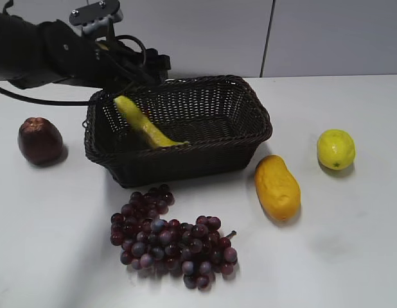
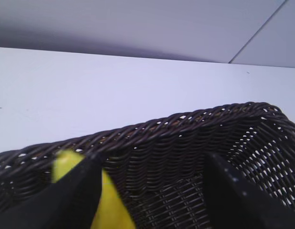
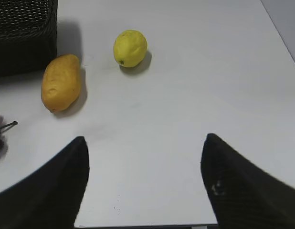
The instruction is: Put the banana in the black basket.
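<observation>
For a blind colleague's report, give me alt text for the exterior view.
A slim yellow-green banana lies slanted inside a dark woven wicker basket on a white table, with a black robot arm behind the basket's left end.

The banana (image 1: 144,123) is laid inside the black basket (image 1: 205,160); grapes (image 1: 169,237) are placed before it, an apple (image 1: 39,140) to its left, and two fruits to its right.
</observation>
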Robot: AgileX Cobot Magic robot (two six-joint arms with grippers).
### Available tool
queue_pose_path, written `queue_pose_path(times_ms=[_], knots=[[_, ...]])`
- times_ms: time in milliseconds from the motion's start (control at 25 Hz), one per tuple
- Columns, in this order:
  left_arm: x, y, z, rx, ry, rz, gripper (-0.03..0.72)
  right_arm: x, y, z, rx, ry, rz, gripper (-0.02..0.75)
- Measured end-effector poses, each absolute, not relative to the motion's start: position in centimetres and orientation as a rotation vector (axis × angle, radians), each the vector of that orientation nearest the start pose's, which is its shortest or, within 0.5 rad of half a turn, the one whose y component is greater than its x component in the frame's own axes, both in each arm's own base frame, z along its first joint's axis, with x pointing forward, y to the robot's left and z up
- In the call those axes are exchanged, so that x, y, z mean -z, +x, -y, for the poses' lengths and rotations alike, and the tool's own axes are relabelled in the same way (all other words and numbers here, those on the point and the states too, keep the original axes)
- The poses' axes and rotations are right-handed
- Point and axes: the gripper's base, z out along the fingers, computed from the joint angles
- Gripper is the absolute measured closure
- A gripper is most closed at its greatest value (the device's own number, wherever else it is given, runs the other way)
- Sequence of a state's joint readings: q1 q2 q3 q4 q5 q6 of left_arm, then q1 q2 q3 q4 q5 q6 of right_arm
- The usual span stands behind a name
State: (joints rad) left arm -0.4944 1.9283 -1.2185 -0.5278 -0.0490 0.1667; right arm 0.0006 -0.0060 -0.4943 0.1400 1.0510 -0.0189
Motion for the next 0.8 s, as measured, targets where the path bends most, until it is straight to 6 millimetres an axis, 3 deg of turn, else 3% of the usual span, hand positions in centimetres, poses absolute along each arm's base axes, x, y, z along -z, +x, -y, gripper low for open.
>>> queue_pose_path(times_ms=[320, 520, 800], knots=[[-24.1, 35.4, 19.8, 0.53, 0.229, -2.214, 0.038, -27.7, -0.5, -1.1, -0.156, -0.025, -2.029, 0.155], [-27.9, 31.9, 18.9, 0.547, 0.411, -2.314, 0.048, -27.7, -0.5, -1.1, -0.156, -0.025, -2.03, 0.155], [-30.1, 28.3, 16.3, 0.504, 0.578, -2.504, 0.07, -27.7, -0.5, -1.1, -0.156, -0.025, -2.03, 0.155]])
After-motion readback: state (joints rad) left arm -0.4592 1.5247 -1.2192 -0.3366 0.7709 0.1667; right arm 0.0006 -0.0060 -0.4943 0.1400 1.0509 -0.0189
